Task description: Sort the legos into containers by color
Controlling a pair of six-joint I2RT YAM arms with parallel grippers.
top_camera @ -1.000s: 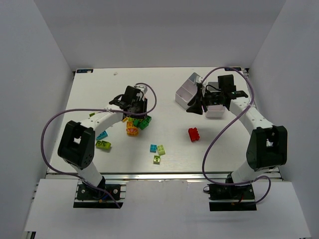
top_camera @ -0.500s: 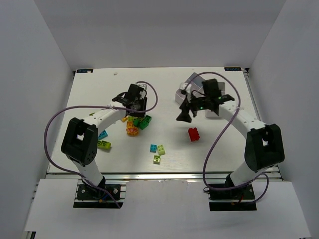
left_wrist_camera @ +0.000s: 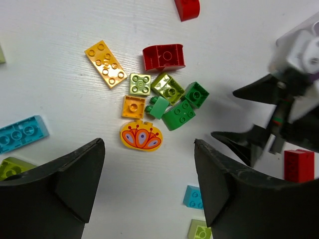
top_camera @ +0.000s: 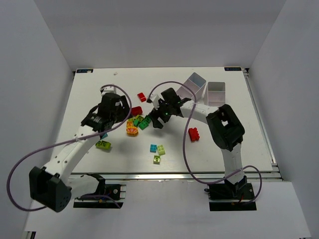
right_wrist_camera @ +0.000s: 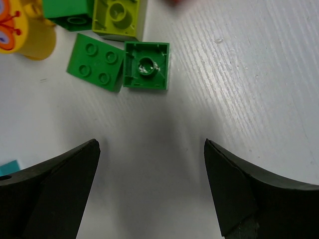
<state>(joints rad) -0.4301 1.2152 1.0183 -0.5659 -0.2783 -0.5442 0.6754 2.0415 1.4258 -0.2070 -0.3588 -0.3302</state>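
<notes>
Top external: legos [top_camera: 137,121] mostly clumped ctr-left on table [top_camera: 89,89], strays nearer, one red brick [top_camera: 194,134] alone to right. Containers [top_camera: 215,93] far right, no bricks visible inside, so I judge sorting barely begun. Left gripper [left_wrist_camera: 147,145] spread above clump. Right gripper [right_wrist_camera: 150,144] spread, nothing held, green brick [right_wrist_camera: 146,65] just ahead.

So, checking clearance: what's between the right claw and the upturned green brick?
Nothing: bare table separates right claw and green brick, per right wrist view.
</notes>
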